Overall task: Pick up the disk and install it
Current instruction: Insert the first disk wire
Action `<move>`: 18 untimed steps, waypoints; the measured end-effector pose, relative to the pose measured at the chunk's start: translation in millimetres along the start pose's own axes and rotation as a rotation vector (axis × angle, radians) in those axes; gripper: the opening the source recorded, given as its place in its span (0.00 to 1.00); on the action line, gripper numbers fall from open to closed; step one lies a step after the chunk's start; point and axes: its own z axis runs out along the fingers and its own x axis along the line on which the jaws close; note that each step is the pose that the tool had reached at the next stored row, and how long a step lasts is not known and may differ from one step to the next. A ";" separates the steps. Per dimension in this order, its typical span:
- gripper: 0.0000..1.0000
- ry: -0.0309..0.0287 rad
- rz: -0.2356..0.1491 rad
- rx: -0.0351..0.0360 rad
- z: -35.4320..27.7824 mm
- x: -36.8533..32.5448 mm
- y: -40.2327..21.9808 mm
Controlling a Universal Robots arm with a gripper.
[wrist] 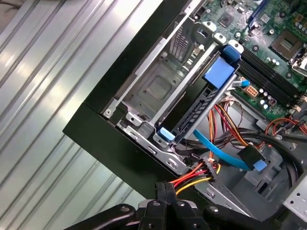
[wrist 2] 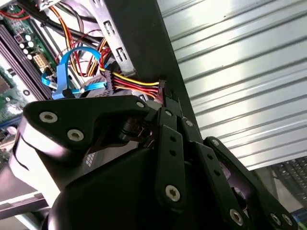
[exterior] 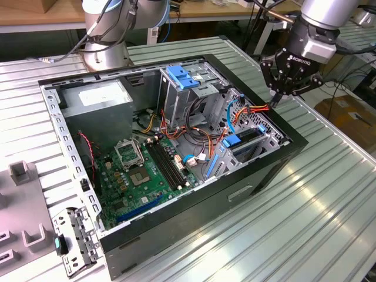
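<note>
The black two-fingered gripper (exterior: 275, 98) is hovering over the open black metal computer case (exterior: 176, 223) at the exterior view's right, fingers pressed together against red-and-yellow wires (wrist: 192, 177) (pinching them? I cannot tell). The dark, blue-railed rectangular disk (exterior: 247, 138) is sitting slotted in the grey metal cage (wrist: 153, 91) nearby.

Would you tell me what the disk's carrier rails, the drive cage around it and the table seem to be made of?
On the disk, the carrier rails look like bright blue moulded plastic, matte with soft edges. The drive cage appears to be sheet metal: dull grey, stamped and perforated. The table seems ribbed aluminium, given its bright streaked sheen.
</note>
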 end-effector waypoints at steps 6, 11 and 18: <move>0.31 0.0015 -0.148 0.0054 2.5 -0.1 0.0; 0.38 0.0026 -0.247 0.0093 7.0 -0.3 0.0; 0.16 0.0023 -0.294 0.0119 4.9 -0.9 1.1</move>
